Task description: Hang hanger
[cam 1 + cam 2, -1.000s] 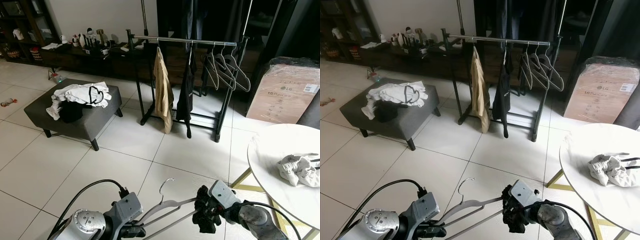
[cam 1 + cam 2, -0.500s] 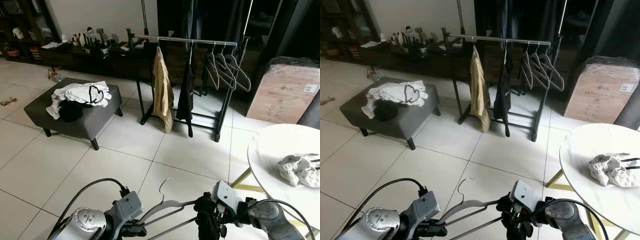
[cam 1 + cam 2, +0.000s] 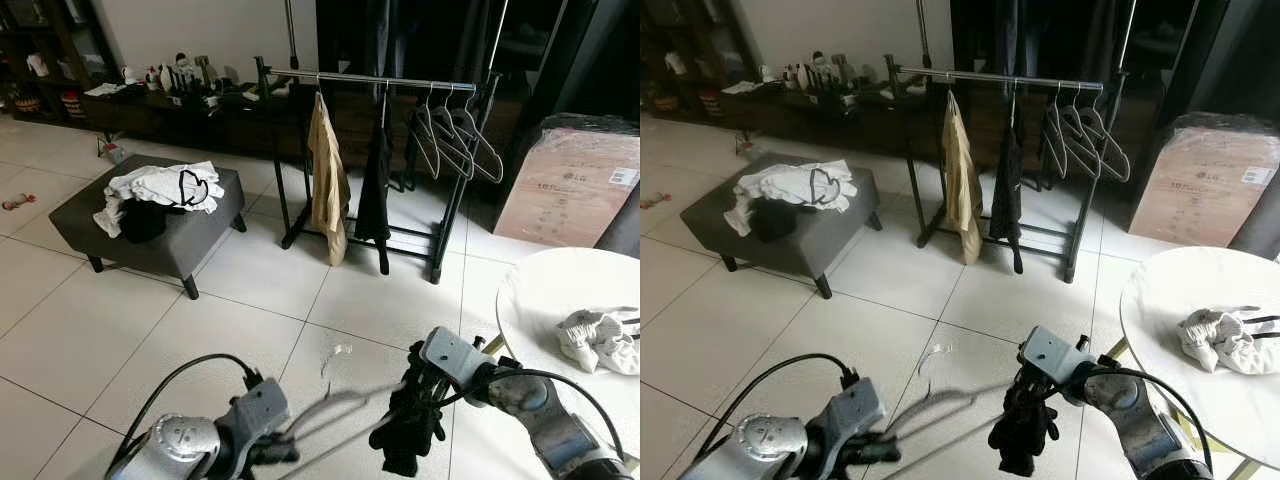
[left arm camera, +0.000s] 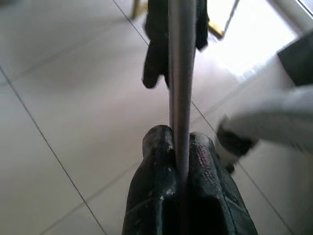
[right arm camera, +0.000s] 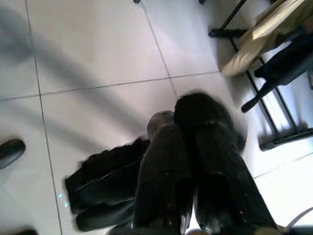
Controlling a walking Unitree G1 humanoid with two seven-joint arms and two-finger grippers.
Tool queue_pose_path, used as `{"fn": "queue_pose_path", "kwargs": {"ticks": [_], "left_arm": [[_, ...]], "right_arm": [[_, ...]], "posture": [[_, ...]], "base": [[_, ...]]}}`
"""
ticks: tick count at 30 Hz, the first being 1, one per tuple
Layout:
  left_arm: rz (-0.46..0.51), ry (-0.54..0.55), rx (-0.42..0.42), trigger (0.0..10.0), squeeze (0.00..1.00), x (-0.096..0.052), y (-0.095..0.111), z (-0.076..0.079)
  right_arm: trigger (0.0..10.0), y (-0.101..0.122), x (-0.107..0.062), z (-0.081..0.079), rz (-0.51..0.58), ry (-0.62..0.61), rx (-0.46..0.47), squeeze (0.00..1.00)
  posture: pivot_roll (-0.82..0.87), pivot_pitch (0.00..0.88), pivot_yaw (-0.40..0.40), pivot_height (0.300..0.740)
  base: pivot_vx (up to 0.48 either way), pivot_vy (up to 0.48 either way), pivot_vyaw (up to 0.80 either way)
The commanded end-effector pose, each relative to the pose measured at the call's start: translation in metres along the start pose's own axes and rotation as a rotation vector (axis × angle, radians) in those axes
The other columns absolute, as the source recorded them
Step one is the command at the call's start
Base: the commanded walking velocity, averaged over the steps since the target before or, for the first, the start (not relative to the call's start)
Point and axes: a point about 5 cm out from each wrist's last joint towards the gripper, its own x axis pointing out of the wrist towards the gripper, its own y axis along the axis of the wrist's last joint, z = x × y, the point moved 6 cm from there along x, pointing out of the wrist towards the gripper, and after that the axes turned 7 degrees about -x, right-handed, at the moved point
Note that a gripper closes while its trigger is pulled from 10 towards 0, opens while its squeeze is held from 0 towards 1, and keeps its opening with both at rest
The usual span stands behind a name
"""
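Both pincers are clamped: the left pincer (image 4: 182, 171) grips the grey hanger (image 4: 181, 73), the right pincer (image 5: 188, 132) a black cloth (image 3: 405, 430).

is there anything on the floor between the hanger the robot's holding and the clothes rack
Nothing visible. The hanger is clamped in the left gripper, and bare tile floor runs up to the clothes rack. The gray ottoman sits off to the left, the round table to the right.

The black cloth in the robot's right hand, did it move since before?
Yes. The black cloth in the right gripper moved up, judged against the white round table.
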Motion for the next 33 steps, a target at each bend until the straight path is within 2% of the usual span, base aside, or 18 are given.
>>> {"fn": "queue_pose_path", "kwargs": {"ticks": [1,7,8,12,14,15,20,24,26,29,33], "left_arm": [[0.035,0.084,-0.003,10.0,0.00,-0.005,0.008,-0.017],[0.085,0.196,-0.007,10.0,0.00,-0.002,0.020,-0.033],[0.098,0.208,-0.024,10.0,0.00,-0.001,0.023,-0.034],[0.094,0.189,-0.033,10.0,0.00,0.002,0.022,-0.031],[0.091,0.171,-0.026,10.0,0.00,0.003,0.021,-0.027],[0.091,0.171,-0.026,10.0,0.00,0.003,0.021,-0.027],[0.069,0.199,-0.022,10.0,0.00,0.006,0.019,-0.030],[0.051,0.188,-0.032,10.0,0.00,0.008,0.016,-0.028],[-0.008,0.097,-0.056,10.0,0.00,0.011,0.008,-0.010],[-0.055,0.038,-0.054,10.0,0.00,0.012,-0.001,0.001],[-0.042,0.067,-0.058,10.0,0.00,0.013,0.002,-0.002]], "right_arm": [[10.0,0.000,0.003,-0.007,0.005,0.011,-0.008,0.00],[10.0,0.003,0.005,-0.024,0.026,0.085,0.017,0.00],[10.0,0.011,0.003,-0.035,0.071,0.144,0.033,0.00],[10.0,0.025,-0.001,-0.045,0.149,0.209,0.063,0.00],[10.0,0.042,-0.009,-0.052,0.233,0.273,0.121,0.00],[10.0,0.042,-0.009,-0.052,0.233,0.273,0.121,0.00],[10.0,0.075,-0.032,-0.068,0.372,0.458,0.191,0.00],[10.0,0.085,-0.037,-0.067,0.421,0.465,0.200,0.00],[10.0,0.101,-0.041,-0.060,0.483,0.450,0.202,0.00],[10.0,0.093,-0.033,-0.057,0.414,0.402,0.129,0.00],[10.0,0.090,-0.035,-0.062,0.395,0.433,0.128,0.00]], "posture": [[-0.05,0.080,0.015,0.740],[-0.05,0.081,0.017,0.740],[-0.06,0.081,0.017,0.740],[-0.06,0.082,0.017,0.740],[-0.06,0.084,0.019,0.740],[-0.06,0.084,0.019,0.740],[-0.06,0.084,0.018,0.740],[-0.06,0.085,0.018,0.740],[-0.06,0.084,0.018,0.740],[-0.06,0.084,0.017,0.740],[-0.06,0.085,0.016,0.740]], "base": [[0.000,0.000,0.00],[0.000,0.000,0.00],[0.000,0.000,0.00],[0.000,0.000,0.00],[0.000,0.000,0.00],[0.000,0.000,0.00],[0.000,0.000,0.00],[0.000,0.000,0.00],[0.000,0.000,0.00],[0.000,0.000,0.00],[0.000,0.000,0.00]]}}
